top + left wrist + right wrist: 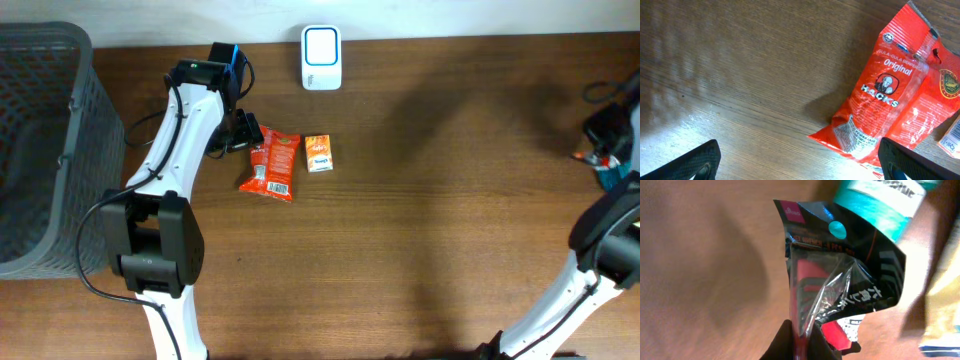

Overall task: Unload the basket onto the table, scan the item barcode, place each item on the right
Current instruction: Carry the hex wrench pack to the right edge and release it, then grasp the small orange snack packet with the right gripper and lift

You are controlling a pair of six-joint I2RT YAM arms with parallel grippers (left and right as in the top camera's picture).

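Dark wooden table (430, 200) seen from above. At its left edge stands a grey mesh basket (40, 150). The left gripper (246, 135) hangs low with its jaws wide apart, just beside a red Hacks candy bag (885, 95) lying flat on the wood. A white scanner (321, 57) sits at the far edge, and a small orange box (319, 153) lies right of the bag. At the table's right edge, well apart from the scanner, the right gripper (800, 345) is clamped on a black-and-red packet (840, 280).
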